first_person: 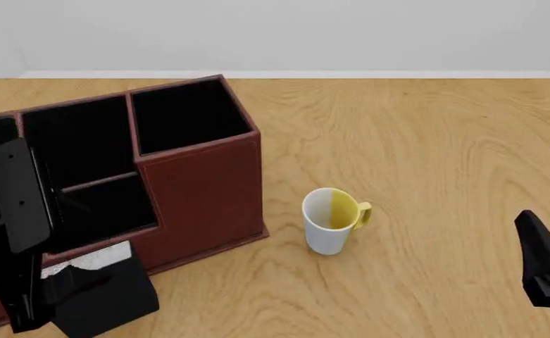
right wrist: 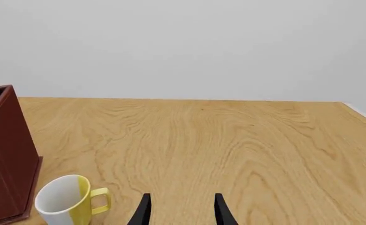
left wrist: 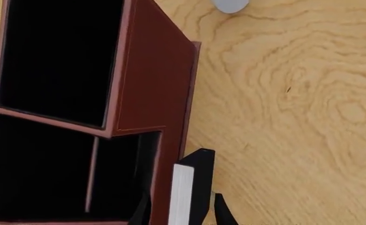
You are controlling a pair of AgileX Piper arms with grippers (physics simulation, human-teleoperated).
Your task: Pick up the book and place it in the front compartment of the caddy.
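Left gripper point(left wrist: 181, 211), fingers open around the book point(left wrist: 192, 187), does not hold it yet; the book stands upright, long axis vertical, just outside the caddy point(left wrist: 151, 89) wall beside the front compartment point(left wrist: 117, 180); right gripper point(right wrist: 181, 211), fingers released, idles well apart above the surface point(right wrist: 233, 140).

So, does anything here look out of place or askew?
Yes. The book, not yet held in the left hand, sits against the outside of the caddy wall, not over any compartment. The mug stands upright and nothing is spilled or damaged.
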